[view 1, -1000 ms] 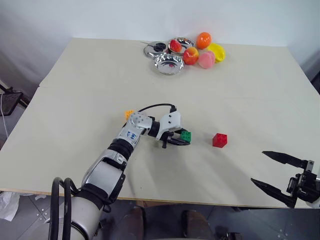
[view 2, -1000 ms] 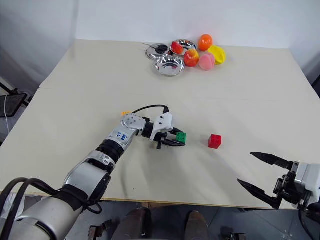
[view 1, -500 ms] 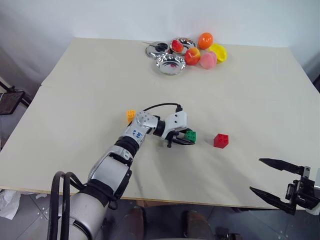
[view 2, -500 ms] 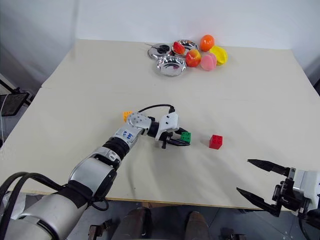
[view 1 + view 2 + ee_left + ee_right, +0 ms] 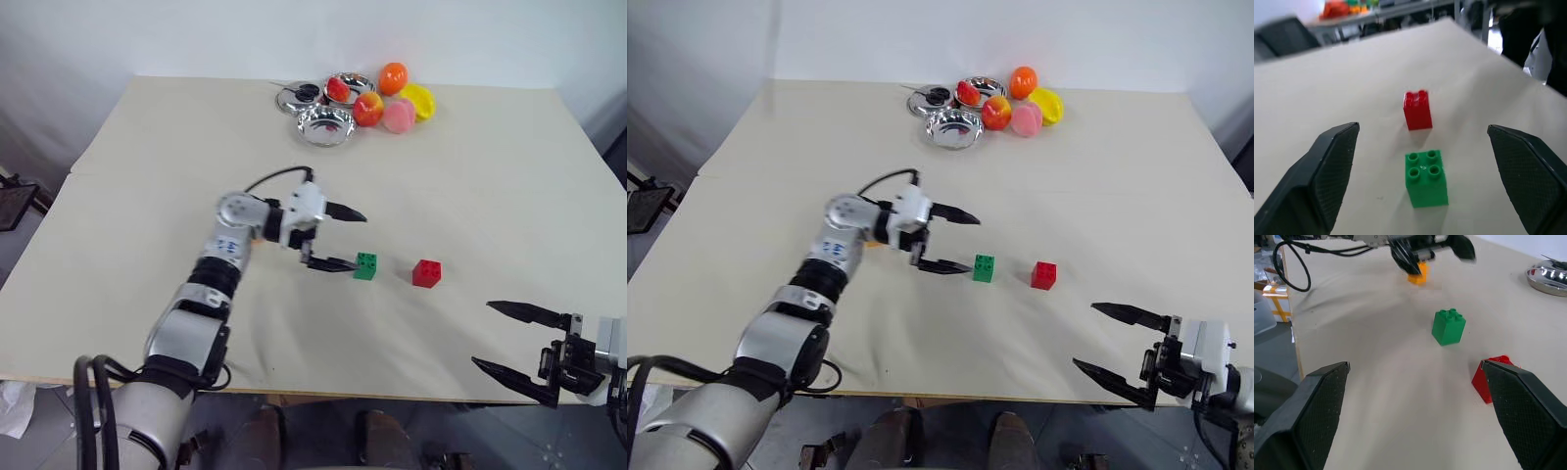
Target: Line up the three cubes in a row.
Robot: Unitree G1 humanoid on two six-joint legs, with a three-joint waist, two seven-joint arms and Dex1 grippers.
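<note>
Three studded plastic cubes (image 5: 365, 265), boxy.

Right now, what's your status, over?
Both end effectors open, left and right. Green cube released beside red cube. Orange cube apart, behind left arm. Nothing blocking.

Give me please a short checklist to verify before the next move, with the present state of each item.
1. Left gripper free of the green cube: ok, fingers open, cube standing on the table apart from them.
2. Green cube upright, studs up: ok.
3. Green cube beside the red cube, with a gap: ok.
4. Orange cube in the row: not ok, it sits apart, behind the left gripper.
5. Right gripper open and holding nothing: ok.
6. Orange cube upright: cannot tell, the left gripper partly hides it.
</note>
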